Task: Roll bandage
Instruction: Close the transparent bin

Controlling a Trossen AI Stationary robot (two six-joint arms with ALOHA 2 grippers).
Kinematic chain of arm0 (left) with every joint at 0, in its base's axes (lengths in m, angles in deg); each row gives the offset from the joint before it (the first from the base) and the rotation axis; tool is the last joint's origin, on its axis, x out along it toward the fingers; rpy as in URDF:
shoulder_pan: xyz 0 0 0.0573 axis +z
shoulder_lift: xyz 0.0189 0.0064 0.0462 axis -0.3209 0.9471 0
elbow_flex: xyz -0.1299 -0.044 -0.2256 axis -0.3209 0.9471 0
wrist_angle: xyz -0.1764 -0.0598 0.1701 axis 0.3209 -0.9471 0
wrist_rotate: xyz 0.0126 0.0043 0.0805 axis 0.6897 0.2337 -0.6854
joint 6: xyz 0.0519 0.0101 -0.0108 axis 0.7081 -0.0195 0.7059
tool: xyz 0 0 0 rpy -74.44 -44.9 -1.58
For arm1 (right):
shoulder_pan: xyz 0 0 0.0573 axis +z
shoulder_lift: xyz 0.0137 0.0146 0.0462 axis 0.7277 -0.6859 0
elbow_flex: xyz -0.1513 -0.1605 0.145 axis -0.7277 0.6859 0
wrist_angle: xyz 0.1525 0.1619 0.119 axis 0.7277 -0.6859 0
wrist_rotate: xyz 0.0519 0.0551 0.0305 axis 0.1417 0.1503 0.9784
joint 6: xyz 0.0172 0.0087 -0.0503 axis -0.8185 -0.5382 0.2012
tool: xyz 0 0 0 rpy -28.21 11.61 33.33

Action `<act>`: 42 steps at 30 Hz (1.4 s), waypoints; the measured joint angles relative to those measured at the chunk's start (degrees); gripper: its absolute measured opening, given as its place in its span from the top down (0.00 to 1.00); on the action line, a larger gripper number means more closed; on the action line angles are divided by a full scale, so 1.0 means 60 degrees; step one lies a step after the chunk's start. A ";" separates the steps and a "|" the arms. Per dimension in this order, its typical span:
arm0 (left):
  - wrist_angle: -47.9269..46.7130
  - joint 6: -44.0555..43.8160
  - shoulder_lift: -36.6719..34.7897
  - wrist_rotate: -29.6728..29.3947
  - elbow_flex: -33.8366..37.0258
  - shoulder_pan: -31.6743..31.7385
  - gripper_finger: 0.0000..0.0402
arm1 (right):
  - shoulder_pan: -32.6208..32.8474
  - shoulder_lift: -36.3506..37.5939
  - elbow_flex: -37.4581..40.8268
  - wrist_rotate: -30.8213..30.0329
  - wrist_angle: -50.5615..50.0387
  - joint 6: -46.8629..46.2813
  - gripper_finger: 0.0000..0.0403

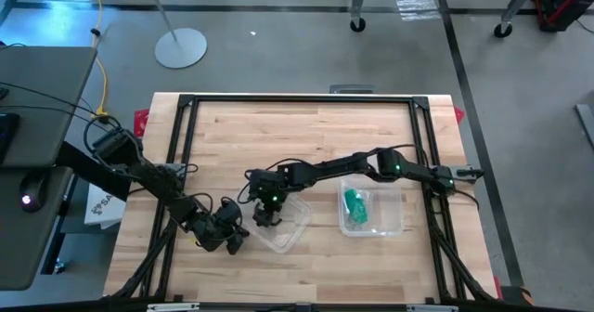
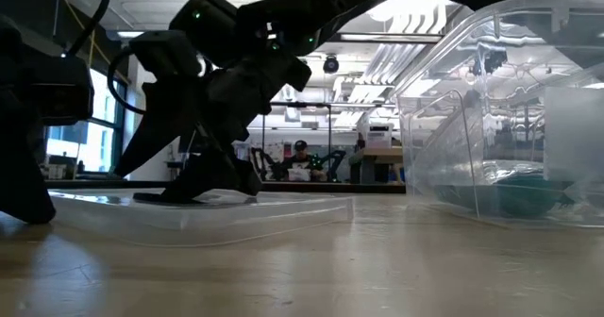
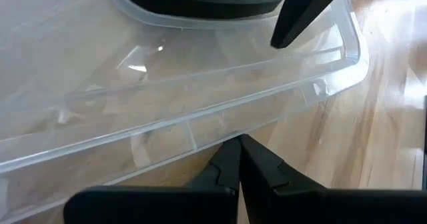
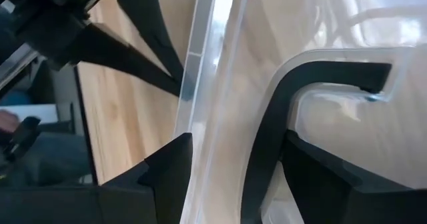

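The green bandage (image 1: 355, 208) lies as a small bundle inside a clear plastic box (image 1: 390, 221) at the table's right middle; no gripper touches it. To the box's left, a clear lid (image 1: 292, 233) with a black handle (image 4: 267, 137) lies flat on the table. My right gripper (image 1: 267, 217) reaches across from the right and stands open over the lid's left part, astride one arm of the handle. My left gripper (image 1: 237, 238), shut, is at the lid's left rim. My left gripper sets its shut fingertips (image 3: 239, 151) against the outer side of the lid's left rim (image 4: 183, 84), slanting down from the table's left. The lid lies flat on the table. My right gripper slants down from the right, its fingertips (image 2: 198, 192) low on the lid. One finger (image 4: 167, 174) is at the lid's rim and the other (image 4: 313, 184) is beyond the handle's arm. Whether they press the handle, I cannot tell.
A black frame (image 1: 297, 100) runs around the table's far and side edges. Bare wood lies far of both arms and near the front edge. A lamp stand (image 1: 181, 47) is on the floor beyond the table.
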 joint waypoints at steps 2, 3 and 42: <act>-0.0003 -0.0021 -0.0005 -0.0014 0.0000 0.0000 1.00 | -0.0064 0.0000 0.0000 0.0237 -0.0038 0.0140 0.46; -0.0025 -0.0035 -0.0024 -0.0024 -0.0014 0.0000 1.00 | -0.0105 0.0000 0.0000 0.0378 -0.0050 0.0238 0.46; -0.1701 0.2165 -0.1103 -0.0544 -0.0463 0.1228 1.00 | -0.0855 -0.0109 -0.0011 0.1631 0.0369 0.1112 0.46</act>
